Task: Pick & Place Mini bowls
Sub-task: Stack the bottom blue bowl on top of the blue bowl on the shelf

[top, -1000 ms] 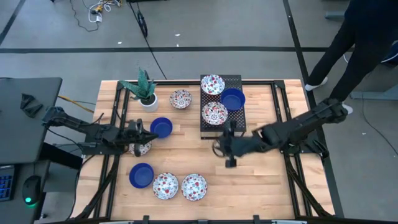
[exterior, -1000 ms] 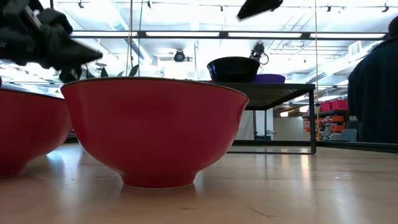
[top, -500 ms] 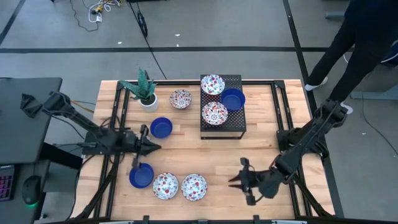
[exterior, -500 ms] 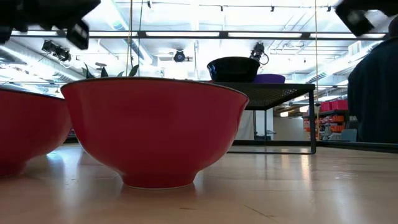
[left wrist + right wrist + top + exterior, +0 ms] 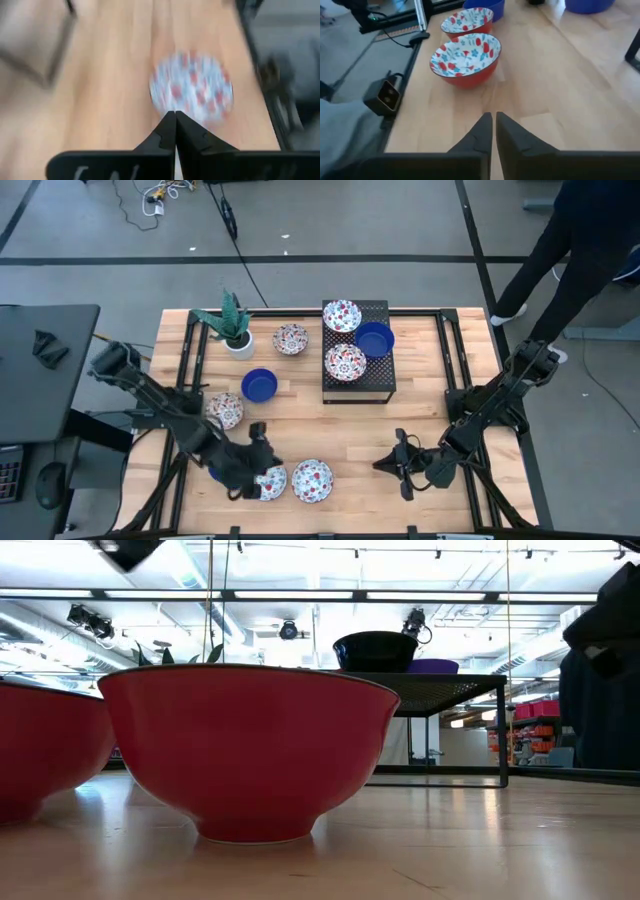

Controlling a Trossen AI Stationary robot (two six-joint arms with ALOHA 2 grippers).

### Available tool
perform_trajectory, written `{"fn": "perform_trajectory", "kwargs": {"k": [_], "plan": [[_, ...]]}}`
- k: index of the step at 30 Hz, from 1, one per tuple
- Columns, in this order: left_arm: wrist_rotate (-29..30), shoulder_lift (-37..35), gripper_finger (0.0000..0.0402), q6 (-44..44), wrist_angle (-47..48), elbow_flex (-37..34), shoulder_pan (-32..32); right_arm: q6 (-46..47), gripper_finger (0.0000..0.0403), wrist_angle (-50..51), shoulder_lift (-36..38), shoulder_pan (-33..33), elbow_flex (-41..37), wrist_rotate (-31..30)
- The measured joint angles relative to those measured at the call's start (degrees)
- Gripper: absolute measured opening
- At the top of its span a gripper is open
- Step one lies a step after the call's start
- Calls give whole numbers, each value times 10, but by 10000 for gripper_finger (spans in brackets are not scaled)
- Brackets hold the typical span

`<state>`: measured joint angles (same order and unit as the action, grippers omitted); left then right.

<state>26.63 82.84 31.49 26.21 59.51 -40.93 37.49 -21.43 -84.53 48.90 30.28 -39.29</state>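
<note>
While the right gripper (image 5: 385,464) is parked empty, closed, a new bowl is being approached.
Left gripper (image 5: 262,468) — fingers together, nothing held — has been swung onto the front patterned bowl (image 5: 268,481).

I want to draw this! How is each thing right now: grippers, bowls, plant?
Left gripper, shut, empty, above a floral bowl.
Right gripper, shut, empty.
Rack bowls, three, upright, empty.
Table bowls, upright, empty.
Plant, upright.
</note>
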Motion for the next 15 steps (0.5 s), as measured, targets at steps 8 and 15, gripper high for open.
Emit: {"fn": "perform_trajectory", "kwargs": {"k": [8, 15], "plan": [[-245, 81, 8, 263, 236, 97, -45, -60, 24, -7, 0, -13, 0, -39], [-261, 98, 39, 359, 268, 60, -125, -84, 25, -10, 0, -30, 0, -39]]}}
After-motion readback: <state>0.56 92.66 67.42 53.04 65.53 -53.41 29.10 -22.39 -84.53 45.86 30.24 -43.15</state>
